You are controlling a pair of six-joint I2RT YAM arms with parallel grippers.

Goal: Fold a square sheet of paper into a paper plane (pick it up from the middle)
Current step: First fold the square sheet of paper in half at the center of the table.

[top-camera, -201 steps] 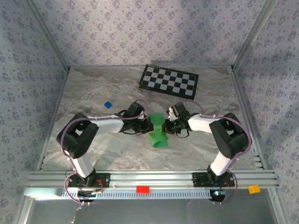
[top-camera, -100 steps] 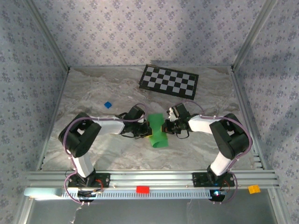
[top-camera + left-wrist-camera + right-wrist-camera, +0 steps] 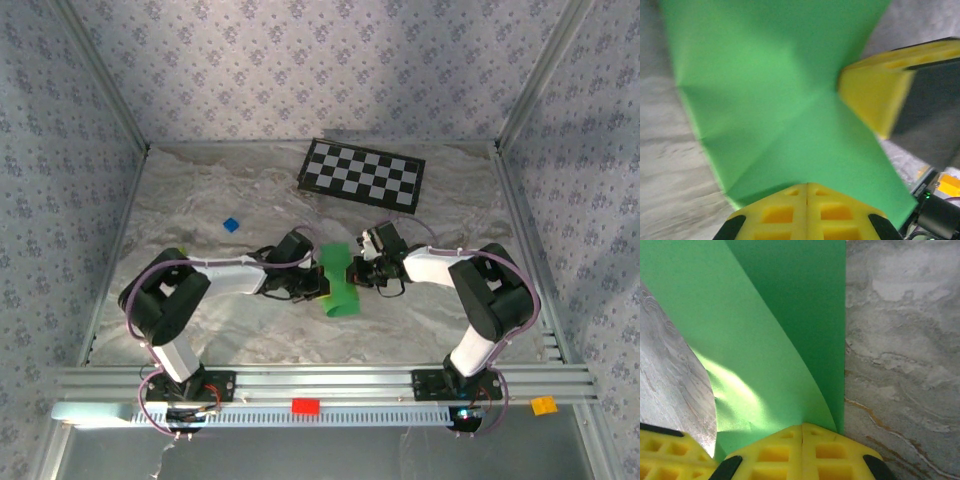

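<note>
- The square sheet of paper (image 3: 338,287) lies mid-table (image 3: 200,190), partly folded, its long axis running from the far edge toward the near edge.
- The left gripper (image 3: 806,194) is clenched on its left margin and the right gripper (image 3: 802,436) on its right margin (pads pressed flat together on green).
- The sheet spans between them, so neither arm is nearer; the next crease likely needs both.

A checkerboard (image 3: 362,174) is lying by the counter's (image 3: 200,190) far edge. A tiny blue block (image 3: 231,225) is sitting nearer the left edge.
</note>
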